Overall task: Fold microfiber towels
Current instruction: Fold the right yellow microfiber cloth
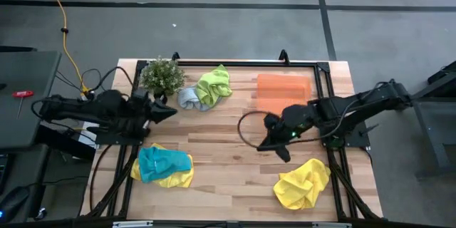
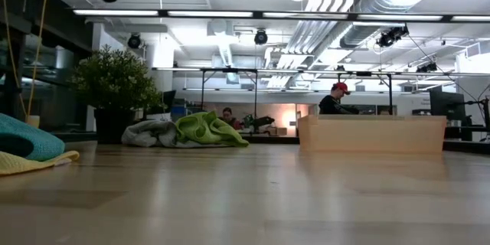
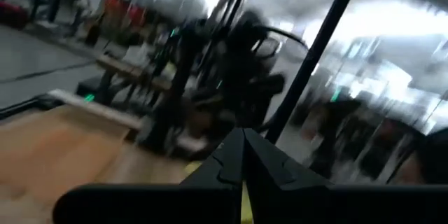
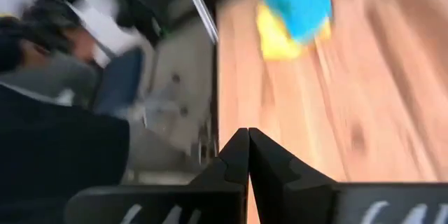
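A teal towel (image 1: 162, 162) lies crumpled on a yellow towel (image 1: 178, 179) at the near left; both show in the right wrist view (image 4: 294, 0) and the low view (image 2: 27, 139). Another yellow towel (image 1: 303, 184) lies crumpled at the near right. A lime green towel (image 1: 214, 84) and a pale grey-blue towel (image 1: 189, 98) lie bunched together at the far side. My left gripper (image 3: 243, 147) is shut and empty, raised at the table's left side, near the plant. My right gripper (image 4: 248, 143) is shut and empty, above the table right of centre.
An orange tray (image 1: 283, 90) lies at the far right. A small leafy plant (image 1: 162, 75) stands at the far left. Bare wood (image 1: 221, 142) lies open in the table's middle. People show in the room beyond (image 2: 334, 98).
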`<state>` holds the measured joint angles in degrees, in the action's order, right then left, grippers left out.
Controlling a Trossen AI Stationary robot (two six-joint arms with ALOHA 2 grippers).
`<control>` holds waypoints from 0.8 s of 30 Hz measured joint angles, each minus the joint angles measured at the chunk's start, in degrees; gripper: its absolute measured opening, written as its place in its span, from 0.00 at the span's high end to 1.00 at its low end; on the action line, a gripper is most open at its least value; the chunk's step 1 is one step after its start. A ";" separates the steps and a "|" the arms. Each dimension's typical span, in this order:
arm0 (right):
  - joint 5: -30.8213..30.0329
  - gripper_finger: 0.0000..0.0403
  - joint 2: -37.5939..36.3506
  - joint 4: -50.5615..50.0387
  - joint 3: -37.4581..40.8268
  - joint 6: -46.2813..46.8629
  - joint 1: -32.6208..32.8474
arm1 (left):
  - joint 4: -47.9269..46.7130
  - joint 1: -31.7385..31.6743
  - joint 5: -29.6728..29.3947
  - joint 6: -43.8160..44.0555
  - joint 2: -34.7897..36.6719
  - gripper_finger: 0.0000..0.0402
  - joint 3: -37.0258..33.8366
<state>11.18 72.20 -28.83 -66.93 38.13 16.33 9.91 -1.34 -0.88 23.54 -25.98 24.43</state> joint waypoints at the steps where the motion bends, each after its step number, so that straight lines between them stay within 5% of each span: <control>1: 0.29 1.00 0.99 -4.44 -1.42 1.30 0.93 | -1.98 0.00 0.28 -1.79 -1.82 1.00 1.91; 6: 4.17 0.92 5.36 -18.26 -4.06 9.06 8.94 | -10.36 0.00 0.28 -6.20 -9.65 1.00 8.02; 10: 6.36 0.78 8.88 -19.69 -1.87 14.83 17.86 | -12.21 0.00 0.61 -5.90 -13.84 1.00 8.94; 17: 6.04 0.55 17.59 -15.46 -1.23 16.97 30.92 | -11.25 0.00 4.81 -4.56 -18.79 1.00 8.94; 24: 2.78 0.52 26.59 -6.72 -1.23 14.39 37.87 | -9.29 -0.02 4.76 -4.23 -21.54 1.00 8.94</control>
<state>13.96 98.79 -35.55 -68.16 52.52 54.20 0.62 -1.37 3.88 19.31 -47.51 33.36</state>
